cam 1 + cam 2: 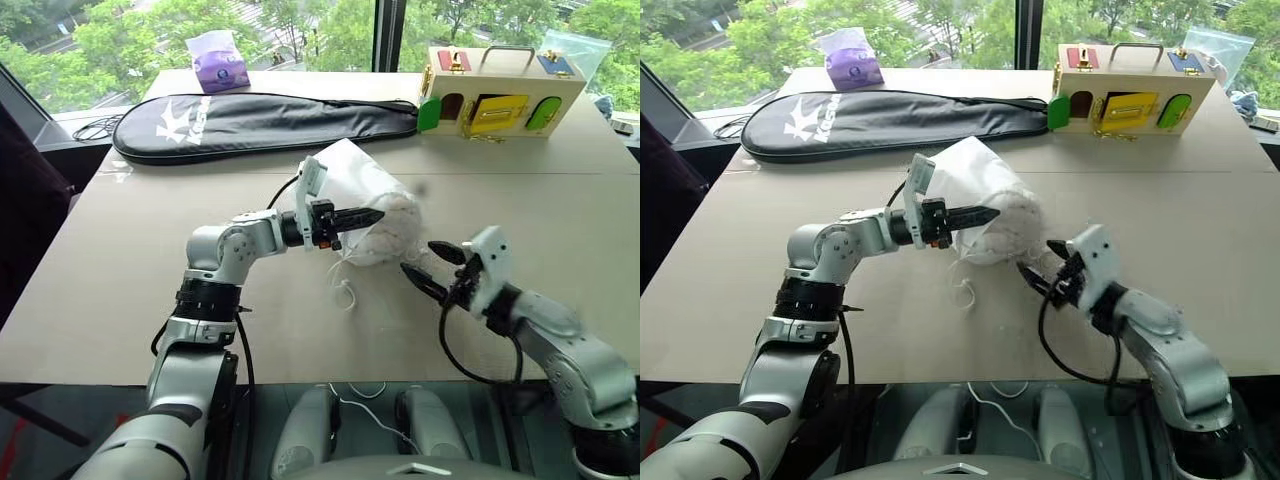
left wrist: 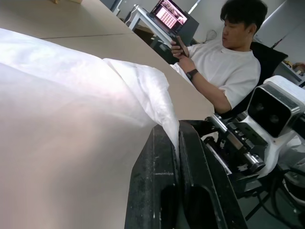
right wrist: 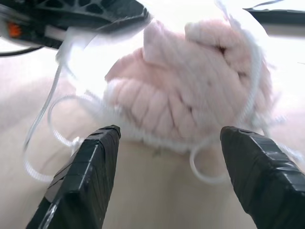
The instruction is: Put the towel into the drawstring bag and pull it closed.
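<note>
The left tool is clamped shut on a fold of the drawstring bag, pinching the thin white fabric between its two black fingers and holding the fold up while the bag rests on the bench. The right tool sits just beside the bag, on the side nearer the robot, with its fingers spread wide apart and nothing between them. The towel, thick and ribbed, bulges out of the bag's mouth, part inside and part showing. White cord loops hang loose from the bag's mouth toward the bench. Beyond the bag, farther from the robot, lie a long black racket cover, a purple tissue pack and a wooden latch box.
</note>
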You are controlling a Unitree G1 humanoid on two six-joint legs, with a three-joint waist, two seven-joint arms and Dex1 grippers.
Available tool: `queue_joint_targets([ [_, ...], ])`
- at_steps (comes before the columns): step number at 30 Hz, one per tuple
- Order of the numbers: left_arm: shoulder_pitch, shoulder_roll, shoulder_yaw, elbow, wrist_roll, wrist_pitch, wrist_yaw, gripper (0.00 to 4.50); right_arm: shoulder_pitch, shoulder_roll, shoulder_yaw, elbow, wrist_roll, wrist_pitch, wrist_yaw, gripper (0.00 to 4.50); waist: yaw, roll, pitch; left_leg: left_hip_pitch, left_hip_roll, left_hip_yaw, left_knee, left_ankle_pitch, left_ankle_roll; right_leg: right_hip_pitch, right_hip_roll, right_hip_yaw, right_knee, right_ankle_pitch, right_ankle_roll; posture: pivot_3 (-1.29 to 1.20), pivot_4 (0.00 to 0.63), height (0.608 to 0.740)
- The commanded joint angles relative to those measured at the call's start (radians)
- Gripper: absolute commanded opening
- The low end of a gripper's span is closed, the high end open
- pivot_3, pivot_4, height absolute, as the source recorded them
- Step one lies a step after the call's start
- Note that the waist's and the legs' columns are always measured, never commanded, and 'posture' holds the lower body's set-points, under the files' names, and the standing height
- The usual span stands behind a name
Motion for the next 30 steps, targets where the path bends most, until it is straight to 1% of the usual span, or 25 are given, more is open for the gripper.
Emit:
queue_joint_targets([
  [1,-0.019,-0.002,-0.004,0.005,0.015,-0.034,-0.024,0.0,0.016,-0.034,-0.036,-0.041,0.0,-0.001,-0.008,3.6,-0.002,0.0,0.0,0.0,0.0,0.0,0.0,0.0,0.0,0.0,0.0,0.0,0.0,0.0,0.0,0.0,0.15,0.74],
  [3,-0.021,-0.006,-0.002,0.011,0.02,-0.04,-0.027,0.0,0.023,-0.09,0.028,0.011,-0.103,-0.031,-0.023,3.6,0.001,0.0,0.0,0.0,0.0,0.0,0.0,0.0,0.0,0.0,0.0,0.0,0.0,0.0,0.0,0.0,0.15,0.74],
  [5,-0.024,-0.009,0.0,0.017,0.024,-0.046,-0.028,0.0,-0.006,-0.107,0.106,0.085,-0.196,-0.084,-0.041,3.6,0.001,-0.001,0.0,0.001,0.0,0.0,0.001,0.0,0.0,0.0,0.0,0.0,0.0,0.0,0.0,0.0,0.15,0.74],
  [7,-0.025,-0.011,0.001,0.02,0.028,-0.051,-0.03,0.0,-0.047,-0.065,0.136,0.144,-0.212,-0.114,-0.057,3.6,0.001,-0.001,0.0,0.0,0.0,0.001,0.001,0.0,0.0,0.0,0.0,0.0,0.0,0.0,0.0,0.0,0.15,0.74],
  [10,-0.025,-0.01,0.006,0.019,0.03,-0.053,-0.029,0.0,-0.12,-0.028,0.182,0.259,-0.29,-0.179,-0.082,3.6,-0.002,0.0,0.0,0.0,0.0,0.001,0.001,0.0,0.0,0.0,0.001,0.001,0.0,0.0,0.0,0.0,0.15,0.74],
  [13,-0.022,-0.008,0.01,0.013,0.03,-0.051,-0.027,0.0,-0.176,0.023,0.184,0.338,-0.298,-0.215,-0.091,3.6,0.001,0.0,0.0,0.001,0.0,0.001,0.001,0.0,0.0,0.0,0.001,0.001,0.001,0.0,0.0,0.0,0.15,0.74],
  [16,-0.021,-0.007,0.01,0.013,0.032,-0.055,-0.025,0.0,-0.201,0.057,0.185,0.383,-0.302,-0.23,-0.088,3.6,0.004,0.0,0.0,0.0,0.0,0.0,0.001,0.0,0.0,0.0,0.0,0.001,0.0,0.0,0.0,0.0,0.15,0.74],
  [17,-0.021,-0.008,0.011,0.013,0.032,-0.056,-0.024,0.0,-0.203,0.065,0.181,0.393,-0.308,-0.233,-0.095,3.37,0.004,0.0,0.0,0.0,0.0,0.0,0.001,0.0,0.0,0.0,0.0,0.001,0.0,0.0,0.0,0.0,0.15,0.74],
  [19,-0.021,-0.007,0.012,0.012,0.031,-0.056,-0.023,0.0,-0.191,0.056,0.186,0.391,-0.313,-0.244,-0.073,2.76,0.003,0.0,0.0,0.0,0.0,0.0,0.001,0.0,0.0,0.0,0.0,0.001,0.0,0.0,0.0,0.0,0.15,0.74],
  [20,-0.021,-0.006,0.013,0.011,0.03,-0.056,-0.022,0.0,-0.182,0.055,0.185,0.384,-0.312,-0.245,-0.067,2.17,0.003,0.0,0.0,0.0,0.0,0.001,0.001,0.0,0.0,0.0,0.0,0.001,0.0,0.0,0.0,0.0,0.15,0.74],
  [21,-0.02,-0.006,0.014,0.011,0.03,-0.056,-0.021,0.0,-0.174,0.057,0.177,0.374,-0.308,-0.242,-0.067,1.91,0.003,0.0,0.0,0.0,0.0,0.0,0.001,0.0,0.0,0.0,0.0,0.001,0.0,0.0,0.0,0.0,0.15,0.74],
  [22,-0.021,-0.005,0.013,0.012,0.031,-0.054,-0.019,0.0,-0.165,0.058,0.166,0.365,-0.304,-0.239,-0.069,1.38,0.003,0.0,0.0,0.0,0.0,0.0,0.001,0.0,0.0,0.0,0.0,0.001,0.0,0.0,0.0,0.0,0.15,0.74],
  [23,-0.022,-0.005,0.012,0.015,0.031,-0.048,-0.016,0.0,-0.158,0.057,0.156,0.356,-0.302,-0.238,-0.071,1.09,0.003,0.0,0.0,0.0,0.0,0.0,0.001,0.0,0.0,0.0,0.0,0.001,0.0,0.0,0.0,0.0,0.15,0.74],
  [24,-0.023,-0.005,0.013,0.018,0.03,-0.041,-0.011,0.0,-0.15,0.056,0.144,0.346,-0.299,-0.239,-0.072,0.47,0.003,0.0,0.0,0.0,0.0,0.0,0.001,0.0,0.0,0.0,0.0,0.0,0.001,0.0,0.0,0.0,0.15,0.74],
  [25,-0.026,-0.009,0.018,0.023,0.024,-0.033,-0.007,0.0,-0.144,0.056,0.131,0.336,-0.294,-0.241,-0.074,0.13,0.002,0.0,0.0,0.0,0.0,0.0,0.001,0.0,0.0,0.0,0.0,0.0,0.001,0.0,0.0,0.0,0.15,0.74],
  [26,-0.029,-0.013,0.024,0.028,0.018,-0.028,-0.005,0.0,-0.141,0.058,0.12,0.327,-0.289,-0.241,-0.077,0.05,0.003,0.0,0.0,0.0,0.0,0.0,0.001,0.0,0.0,0.0,0.0,0.0,0.001,0.0,0.0,0.0,0.15,0.74],
  [28,-0.042,-0.021,0.039,0.044,0.002,-0.013,0.0,0.0,-0.152,0.071,0.068,0.31,-0.27,-0.235,-0.103,0.05,0.002,0.0,0.0,0.0,0.0,0.0,0.001,0.0,0.0,0.0,0.0,0.0,0.001,0.0,0.0,0.0,0.15,0.74],
  [30,-0.05,-0.023,0.037,0.056,0.014,-0.023,0.003,0.0,-0.186,0.093,-0.016,0.308,-0.257,-0.225,-0.168,0.05,0.003,0.0,0.0,0.0,0.0,0.0,0.001,0.0,0.0,0.0,0.0,0.0,0.001,0.0,0.0,0.0,0.15,0.74],
])
